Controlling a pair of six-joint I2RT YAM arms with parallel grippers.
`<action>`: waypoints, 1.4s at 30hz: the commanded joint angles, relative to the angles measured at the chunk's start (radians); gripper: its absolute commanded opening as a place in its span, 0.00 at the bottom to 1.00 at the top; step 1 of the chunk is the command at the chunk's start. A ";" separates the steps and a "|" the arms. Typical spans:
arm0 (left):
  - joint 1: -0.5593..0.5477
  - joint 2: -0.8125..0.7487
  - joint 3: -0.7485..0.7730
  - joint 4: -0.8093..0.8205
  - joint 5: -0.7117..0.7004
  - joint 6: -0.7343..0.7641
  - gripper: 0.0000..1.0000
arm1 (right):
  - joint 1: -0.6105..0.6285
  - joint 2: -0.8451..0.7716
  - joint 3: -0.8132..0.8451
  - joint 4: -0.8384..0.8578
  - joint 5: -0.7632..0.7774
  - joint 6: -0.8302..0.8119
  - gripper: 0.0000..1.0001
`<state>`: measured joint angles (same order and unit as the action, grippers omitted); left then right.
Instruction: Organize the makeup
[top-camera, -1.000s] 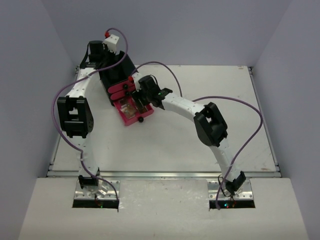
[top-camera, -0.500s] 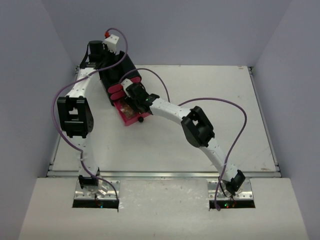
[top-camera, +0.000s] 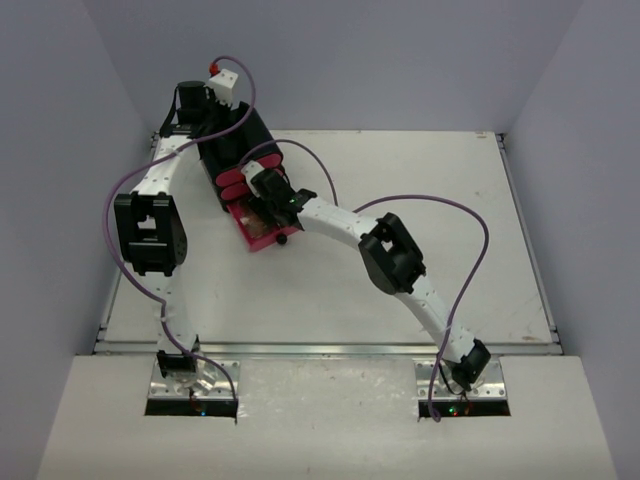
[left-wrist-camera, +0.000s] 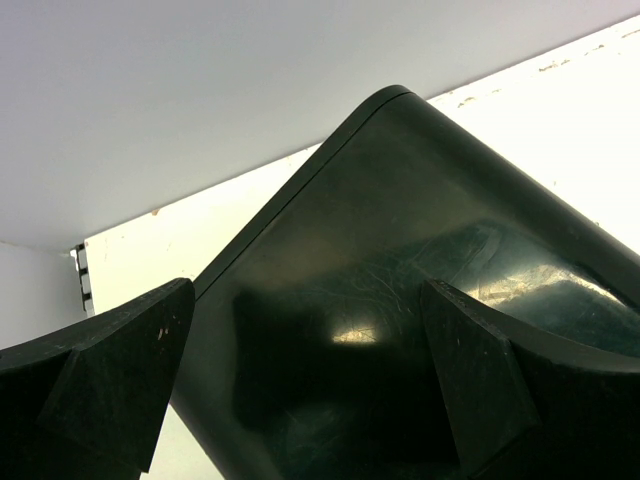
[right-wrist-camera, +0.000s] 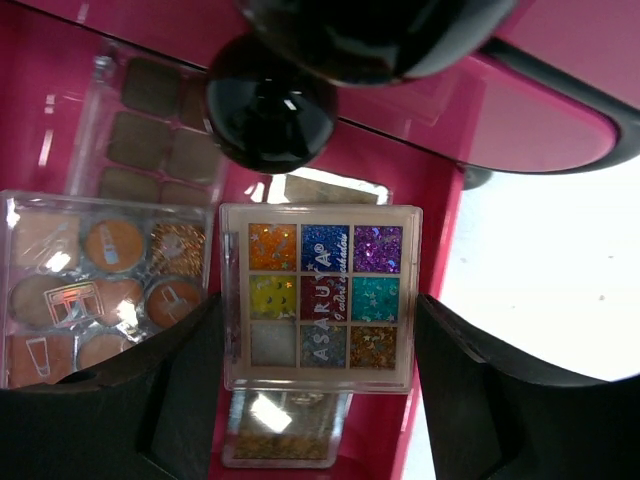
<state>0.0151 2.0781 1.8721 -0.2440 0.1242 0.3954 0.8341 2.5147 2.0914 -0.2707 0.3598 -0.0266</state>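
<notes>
In the right wrist view a multicolour glitter palette (right-wrist-camera: 322, 295) sits between the fingers of my right gripper (right-wrist-camera: 318, 300). Both fingertips touch its sides, over the open pink drawer (right-wrist-camera: 440, 300). In the drawer lie a palette of round orange and tan swatches (right-wrist-camera: 100, 290), a tan-swatch palette (right-wrist-camera: 150, 130) and a gold one (right-wrist-camera: 290, 430) partly under the held palette. In the top view my right gripper (top-camera: 268, 207) is at the pulled-out bottom drawer (top-camera: 252, 232). My left gripper (left-wrist-camera: 305, 380) is open, just above the black chest's top (left-wrist-camera: 400, 230).
The black chest with pink drawer fronts (top-camera: 235, 150) stands at the back left of the white table (top-camera: 420, 200). A round black knob (right-wrist-camera: 270, 105) hangs just above the drawer. Grey walls enclose the table on three sides.
</notes>
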 joint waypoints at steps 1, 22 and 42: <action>0.006 0.023 -0.012 -0.101 0.010 0.014 0.97 | 0.011 -0.071 0.001 0.001 -0.079 0.064 0.29; 0.008 0.019 -0.008 -0.105 0.020 0.010 0.97 | 0.009 -0.172 -0.006 -0.012 -0.048 -0.013 0.83; 0.006 0.054 0.019 -0.106 0.018 0.006 0.97 | 0.027 -0.526 -0.671 0.163 -0.171 0.383 0.57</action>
<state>0.0151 2.0823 1.8817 -0.2532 0.1391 0.3943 0.8426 1.9893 1.4872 -0.2070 0.1985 0.2294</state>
